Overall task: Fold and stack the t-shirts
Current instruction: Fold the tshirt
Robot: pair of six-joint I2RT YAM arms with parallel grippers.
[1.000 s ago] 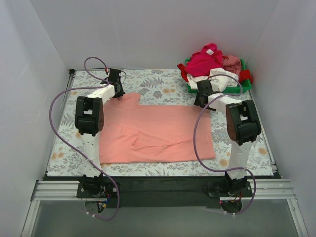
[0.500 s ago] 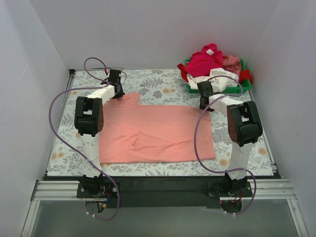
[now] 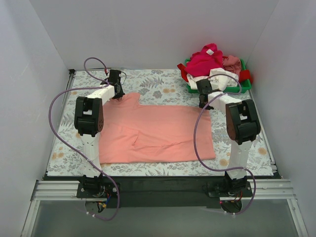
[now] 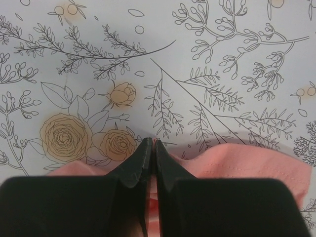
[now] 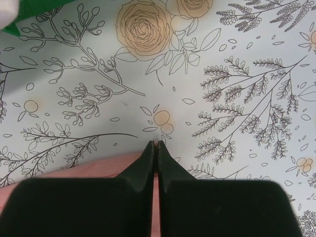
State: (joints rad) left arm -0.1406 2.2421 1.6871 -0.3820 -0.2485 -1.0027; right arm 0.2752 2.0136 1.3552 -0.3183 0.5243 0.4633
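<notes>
The salmon-pink t-shirt (image 3: 158,131) lies spread flat across the middle of the table. My left gripper (image 3: 118,95) is shut on its far left corner; in the left wrist view the jaws (image 4: 152,143) pinch the pink edge (image 4: 237,160). At the far right corner my right gripper (image 3: 204,105) is shut on the cloth too, and pink fabric (image 5: 84,168) shows between and beside its closed jaws (image 5: 156,144). Other t-shirts, magenta (image 3: 205,59), white (image 3: 219,76), red (image 3: 246,76) and dusty pink (image 3: 232,62), are piled at the back right.
The pile sits in a green tray (image 3: 242,88) in the back right corner, just beyond my right gripper; its corner shows green (image 5: 29,12) in the right wrist view. White walls enclose the floral-patterned table (image 3: 158,84) on three sides.
My right gripper slid a little toward the far right corner of the salmon-pink t-shirt and closed on its edge. The left arm stayed put.
</notes>
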